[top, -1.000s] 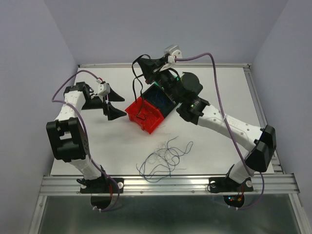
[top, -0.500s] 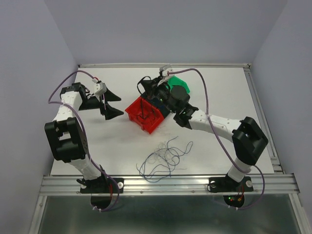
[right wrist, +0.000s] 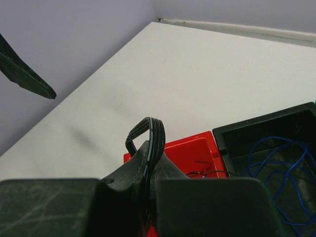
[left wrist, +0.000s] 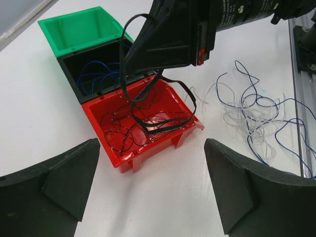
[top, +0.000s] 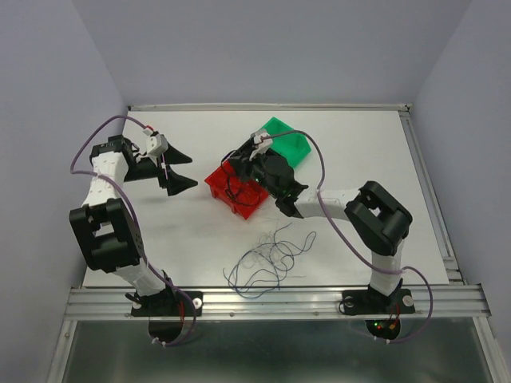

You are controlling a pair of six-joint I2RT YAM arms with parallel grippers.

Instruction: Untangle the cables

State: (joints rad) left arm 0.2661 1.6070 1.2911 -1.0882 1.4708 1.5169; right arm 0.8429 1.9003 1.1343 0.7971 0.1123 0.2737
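My right gripper (top: pixel 242 162) hovers over the red bin (top: pixel 249 204), shut on a flat black cable (right wrist: pixel 157 132). That cable's loop (left wrist: pixel 190 105) hangs down into the red bin (left wrist: pixel 116 157), where thin black wires (left wrist: pixel 114 129) lie. Blue wires (left wrist: pixel 95 75) are coiled in the black bin (left wrist: pixel 70 72) behind it. A loose clump of blue and whitish cables (top: pixel 267 257) lies on the table toward the near edge; the left wrist view shows this clump (left wrist: pixel 253 109) too. Left of the red bin, my left gripper (top: pixel 190 171) stands open and holds nothing.
A green bin (top: pixel 287 137) stands behind the black one. The three bins sit in a diagonal row in the middle of the white table (top: pixel 160 239). Walls close the table at the left, back and right. A metal rail (top: pixel 271 301) runs along the near edge.
My right arm has folded down and toward the near edge, lowering the black cable over the red bin and uncovering the green bin. The left gripper has drawn slightly back to the left.
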